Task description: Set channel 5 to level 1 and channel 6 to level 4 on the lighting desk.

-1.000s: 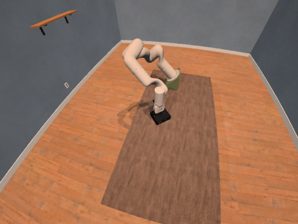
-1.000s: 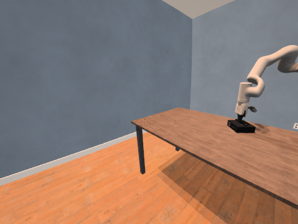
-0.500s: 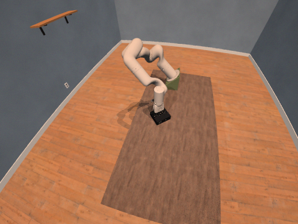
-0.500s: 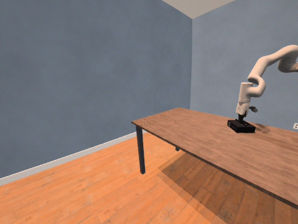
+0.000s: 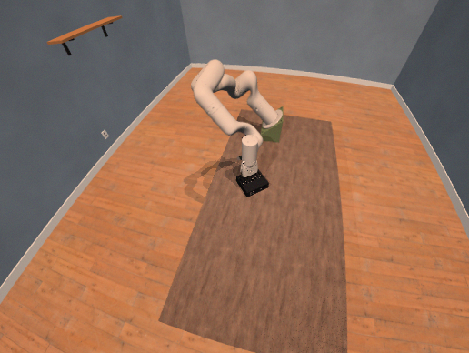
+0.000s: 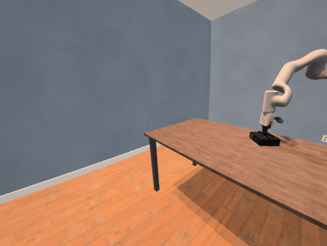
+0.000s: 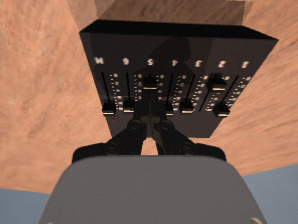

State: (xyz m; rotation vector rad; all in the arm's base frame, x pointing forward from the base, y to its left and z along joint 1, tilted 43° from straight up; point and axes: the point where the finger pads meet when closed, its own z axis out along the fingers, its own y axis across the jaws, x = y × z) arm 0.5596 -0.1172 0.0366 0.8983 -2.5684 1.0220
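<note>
I hold the gripper (image 7: 150, 125) fully closed on nothing, its tips pressed behind the channel 5 fader (image 7: 149, 83). The lighting desk (image 5: 253, 184) stands near the table's (image 5: 291, 237) left edge, toward the robot-end corner. I judge channel 5 mid-adjustment and channel 6 (image 7: 128, 105) untouched.

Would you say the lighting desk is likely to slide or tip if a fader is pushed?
The lighting desk looks low and wide, so tipping seems unlikely. It looks small beside the arm, so probably light; it might slide on the smooth table. The shut fingers push along it, not downward.
</note>
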